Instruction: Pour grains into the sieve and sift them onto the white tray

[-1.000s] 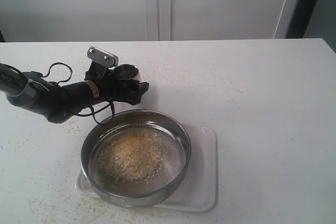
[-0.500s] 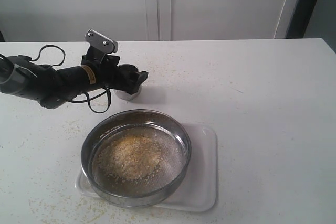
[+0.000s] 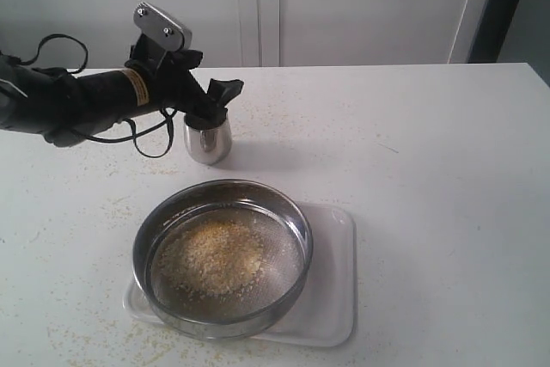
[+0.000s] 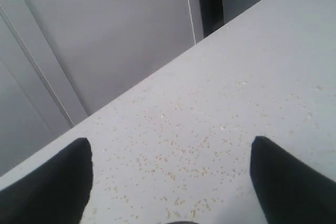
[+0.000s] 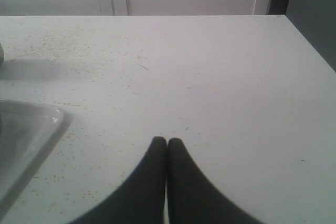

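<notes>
The left gripper (image 3: 215,102) is hovering, wide open and empty, over a steel cup (image 3: 207,142) near the sieve (image 3: 225,324). Dipping could topple the cup.

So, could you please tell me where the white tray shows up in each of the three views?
Exterior view: the white tray lies bottom centre, under the sieve.
Left wrist view: not in it.
Right wrist view: one rounded corner at the frame's edge.
Shared landmark: the dark strip in the back wall.
</notes>
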You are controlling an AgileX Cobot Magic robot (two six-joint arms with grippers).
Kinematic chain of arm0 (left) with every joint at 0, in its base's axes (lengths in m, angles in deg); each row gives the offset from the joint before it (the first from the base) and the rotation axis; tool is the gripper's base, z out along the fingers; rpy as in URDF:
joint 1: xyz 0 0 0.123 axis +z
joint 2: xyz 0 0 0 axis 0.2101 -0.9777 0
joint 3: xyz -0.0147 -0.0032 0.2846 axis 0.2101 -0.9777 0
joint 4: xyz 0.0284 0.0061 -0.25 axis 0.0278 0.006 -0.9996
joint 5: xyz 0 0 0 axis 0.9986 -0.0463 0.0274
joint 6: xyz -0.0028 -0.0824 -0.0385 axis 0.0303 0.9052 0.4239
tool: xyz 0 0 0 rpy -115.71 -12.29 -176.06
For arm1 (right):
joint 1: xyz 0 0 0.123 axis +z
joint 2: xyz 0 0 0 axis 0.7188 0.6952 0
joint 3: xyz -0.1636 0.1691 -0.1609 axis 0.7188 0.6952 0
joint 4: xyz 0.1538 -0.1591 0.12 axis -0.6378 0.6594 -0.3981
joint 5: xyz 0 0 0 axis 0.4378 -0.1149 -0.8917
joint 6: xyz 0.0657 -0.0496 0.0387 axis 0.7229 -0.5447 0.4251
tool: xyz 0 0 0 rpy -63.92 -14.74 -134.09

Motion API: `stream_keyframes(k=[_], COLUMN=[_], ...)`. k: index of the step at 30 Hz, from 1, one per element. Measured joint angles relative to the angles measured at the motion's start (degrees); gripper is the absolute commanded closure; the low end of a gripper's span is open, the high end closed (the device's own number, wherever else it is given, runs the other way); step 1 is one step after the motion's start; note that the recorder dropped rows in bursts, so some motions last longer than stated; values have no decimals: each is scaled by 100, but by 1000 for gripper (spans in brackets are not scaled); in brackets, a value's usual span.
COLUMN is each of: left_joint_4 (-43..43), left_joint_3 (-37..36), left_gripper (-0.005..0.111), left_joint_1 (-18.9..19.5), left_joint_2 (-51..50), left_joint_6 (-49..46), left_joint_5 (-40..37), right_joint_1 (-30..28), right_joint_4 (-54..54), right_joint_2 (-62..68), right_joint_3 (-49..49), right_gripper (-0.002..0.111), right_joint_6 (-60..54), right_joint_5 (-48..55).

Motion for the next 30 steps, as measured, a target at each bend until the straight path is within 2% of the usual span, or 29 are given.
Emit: stream_keyframes(k=[2, 8, 13, 21, 26, 30], left_joint_4=[94, 397, 444, 444, 470, 468], left_joint_3=[0, 0, 0, 0, 143, 223], left_gripper=[54, 107, 107, 107, 107, 107], left_joint_1=[0, 0, 0, 0, 0, 12], left_joint_2=[118, 589, 1012, 1599, 1938, 2080], left_joint_6=[0, -92, -230, 84, 55, -437], left_joint_5=[-100, -862, -1909, -3622, -5384, -6932], right_joint_1=[0, 0, 0, 0, 0, 0], right_joint_4=[0, 0, 0, 0, 0, 0], right_joint_2=[0, 0, 0, 0, 0, 0], right_joint_3=[0, 0, 0, 0, 0, 0], right_gripper=[108, 108, 108, 108, 108, 108], right_joint_6=[0, 0, 0, 0, 0, 0], right_joint_5=[0, 0, 0, 0, 0, 0])
